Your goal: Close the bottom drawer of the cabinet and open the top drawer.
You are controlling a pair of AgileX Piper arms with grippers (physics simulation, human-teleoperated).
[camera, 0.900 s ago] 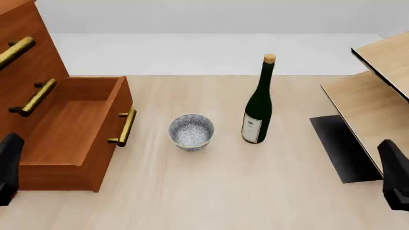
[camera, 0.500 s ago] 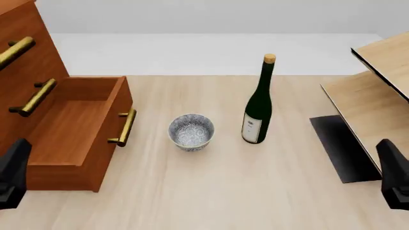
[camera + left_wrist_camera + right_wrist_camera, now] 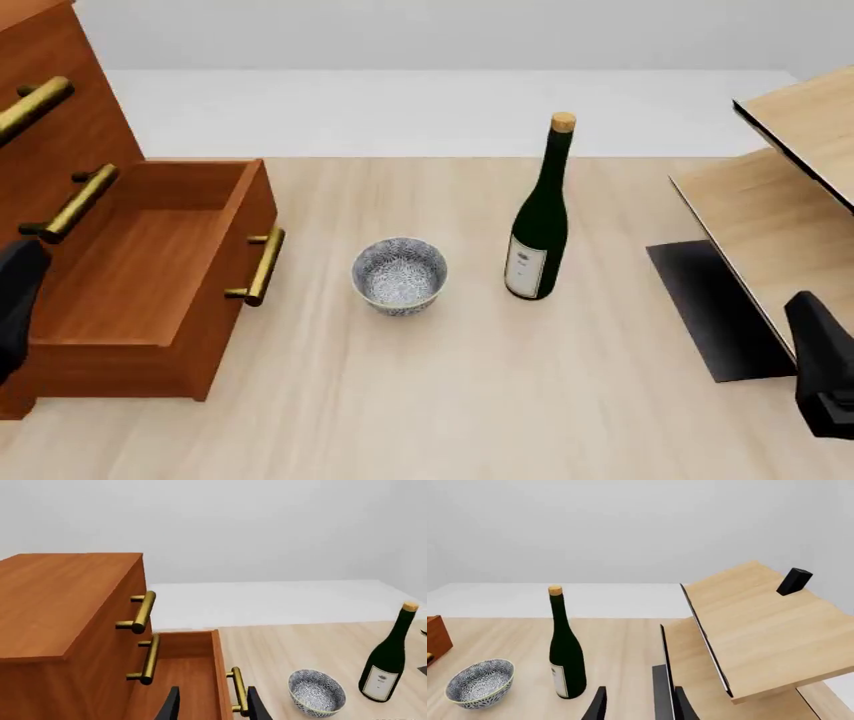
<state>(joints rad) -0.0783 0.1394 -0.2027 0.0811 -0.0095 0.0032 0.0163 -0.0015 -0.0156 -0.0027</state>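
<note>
The reddish-brown cabinet (image 3: 80, 120) stands at the table's left. Its bottom drawer (image 3: 147, 260) is pulled far out, brass handle (image 3: 260, 265) facing the table's middle. The top drawer (image 3: 54, 55) is flush with the front, and so is the middle one. My left gripper (image 3: 14, 300) hangs at the left edge, over the open drawer's near left corner. In the left wrist view the left gripper (image 3: 212, 710) is open, with the drawer's front wall and handle (image 3: 238, 691) between the fingers' lines and the top drawer's handle (image 3: 140, 611) above. My right gripper (image 3: 639, 709) is open and holds nothing.
A patterned bowl (image 3: 399, 273) and a dark green wine bottle (image 3: 539, 215) stand mid-table. A pale wood shelf unit (image 3: 787, 190) with a black panel (image 3: 714, 305) fills the right side, close to my right gripper (image 3: 821, 375).
The left gripper has moved away from the near edge and up toward the cabinet, now overlapping the open drawer's left side. The right arm has barely shifted.
</note>
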